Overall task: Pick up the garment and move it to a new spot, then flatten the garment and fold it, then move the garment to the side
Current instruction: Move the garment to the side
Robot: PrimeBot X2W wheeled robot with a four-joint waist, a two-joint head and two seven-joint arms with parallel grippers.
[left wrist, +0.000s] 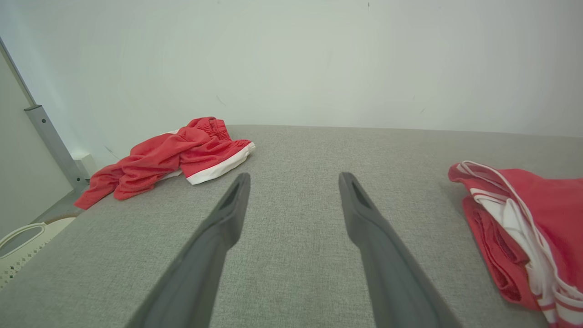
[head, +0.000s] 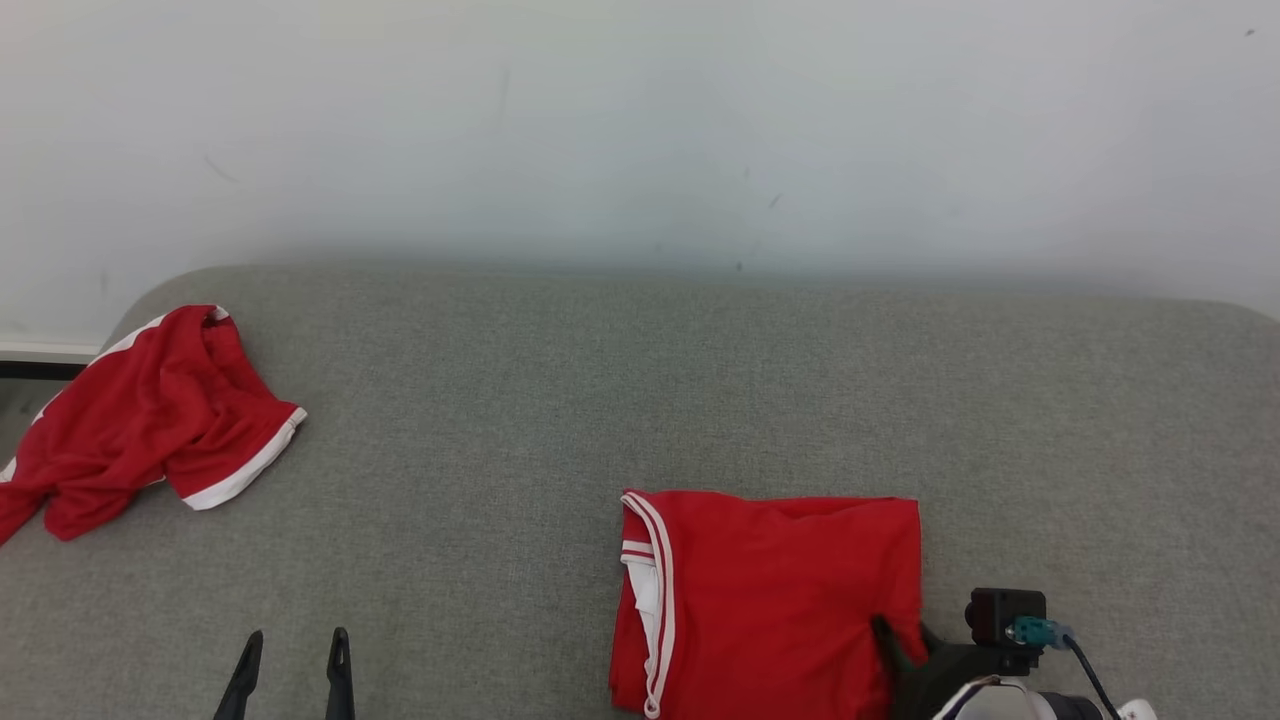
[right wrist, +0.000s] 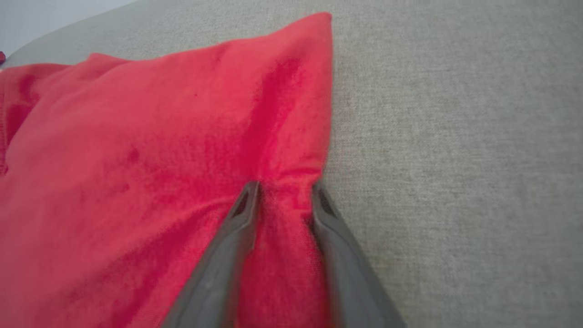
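Note:
The garment (head: 770, 600) is red with white trim and lies folded into a rectangle on the grey padded surface (head: 600, 400), at the front right. My right gripper (head: 900, 642) is at its lower right edge. In the right wrist view its fingers (right wrist: 246, 214) press in on a bunched ridge of the red cloth (right wrist: 159, 159), and creases run into the right gripper (right wrist: 284, 189). My left gripper (head: 295, 645) hovers open over bare surface at the front left, well apart from the garment (left wrist: 537, 214). The left gripper (left wrist: 294, 177) has nothing between its fingers.
A second red garment with white hems (head: 150, 410) lies crumpled at the far left edge, also seen in the left wrist view as the crumpled garment (left wrist: 182, 150). A pale wall (head: 640, 120) rises behind the surface. A white perforated basket (left wrist: 23, 241) stands below the left edge.

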